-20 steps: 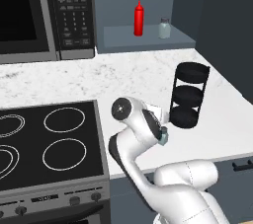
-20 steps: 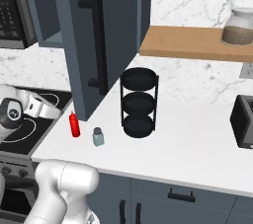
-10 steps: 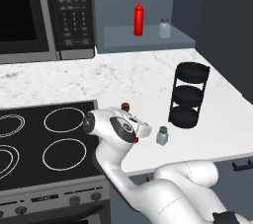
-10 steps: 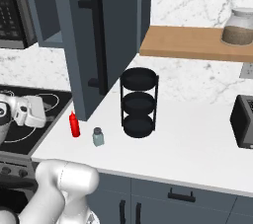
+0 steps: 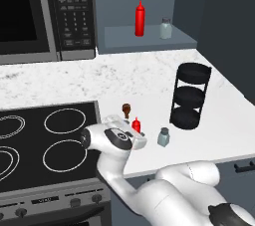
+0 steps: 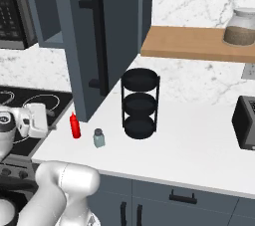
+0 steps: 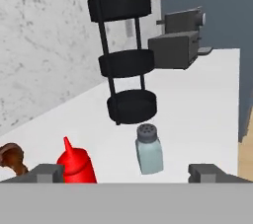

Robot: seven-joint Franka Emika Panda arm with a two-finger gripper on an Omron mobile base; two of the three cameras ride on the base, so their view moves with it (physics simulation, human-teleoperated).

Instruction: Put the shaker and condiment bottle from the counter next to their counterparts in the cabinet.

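Landmark for all positions: the black three-tier rack (image 5: 190, 95) on the counter (image 5: 149, 78).

Gripper (image 7: 127, 172): low over the counter's front edge, on the stove side of the rack; fingers (image 7: 47, 172) spread as wide as they go, nothing between them, nothing held; hand body in the left base view at (image 5: 115, 138), in the right base view at (image 6: 31, 120).

Shaker (image 5: 163, 137): upright on the counter, just in front of the rack and slightly toward the stove; clear of the rack's foot; same item at (image 6: 99, 138).

Condiment bottle (image 5: 136, 124): upright, further from the rack than the shaker, on the stove side; partly hidden behind the hand in the left base view; a small brown knobbed piece (image 5: 126, 108) stands just behind it.

Counterparts in the cabinet (image 5: 144, 41), behind the rack and above counter level: red bottle (image 5: 140, 19) and pale shaker (image 5: 166, 28), near each other, both upright.

Key relation, from the hand view: the shaker (image 7: 149, 149) sits ahead of the fingertips, within the span of the open jaws, a little right of centre; the bottle (image 7: 75, 164) sits close in at the left fingertip, nearer than the shaker; both long axes vertical in the room, appearing near upright in the hand view, so the approach looks horizontal.

Judgement: either item is a candidate; the bottle crowds the left finger and could be tipped on advance toward the shaker.
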